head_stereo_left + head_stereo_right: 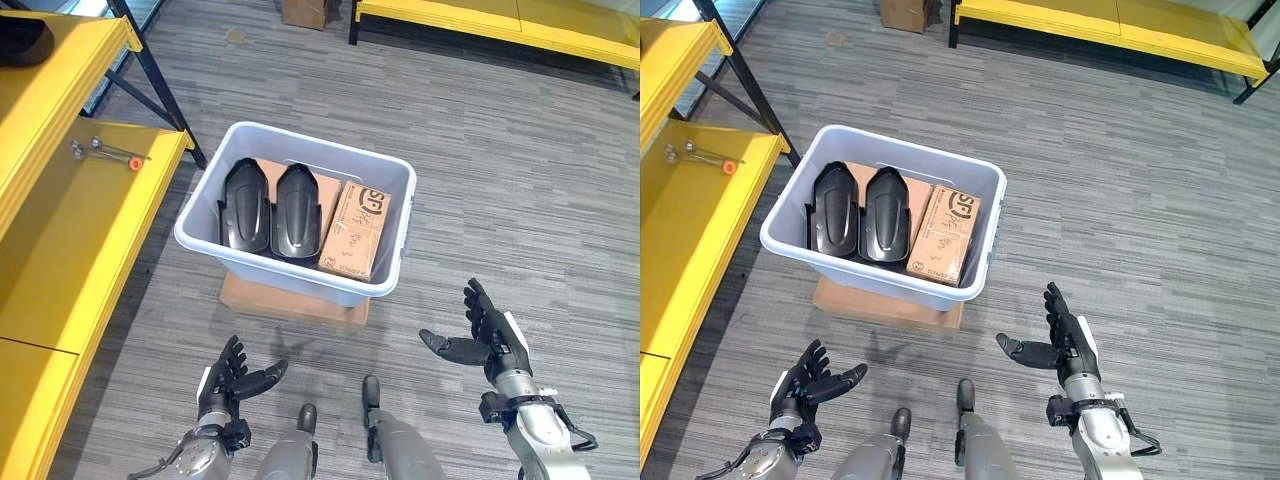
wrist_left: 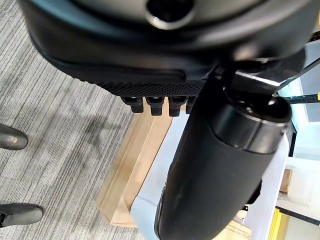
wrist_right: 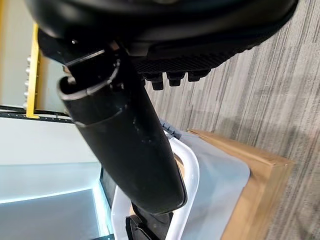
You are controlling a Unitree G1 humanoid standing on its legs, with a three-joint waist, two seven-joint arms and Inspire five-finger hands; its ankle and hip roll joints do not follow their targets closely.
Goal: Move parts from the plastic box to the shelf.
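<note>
Cardboard sheet (image 1: 335, 187) mostly hidden under black parts (image 1: 270, 208); shelf (image 1: 60, 230) cut off at frame edge.

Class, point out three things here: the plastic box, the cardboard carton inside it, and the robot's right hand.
plastic box (image 1: 386, 170): left eye view, far rim.
cardboard carton (image 1: 355, 230): left eye view, top face.
right hand (image 1: 496, 338): left eye view, palm.

You have grey striped carpet floor (image 1: 500, 180) under everything. Directly on it sits a flat cardboard slab (image 1: 290, 300), which bears the plastic box (image 1: 300, 275). On your left, the yellow shelf (image 1: 60, 260) carries a small metal tool (image 1: 108, 152) at its far end.
</note>
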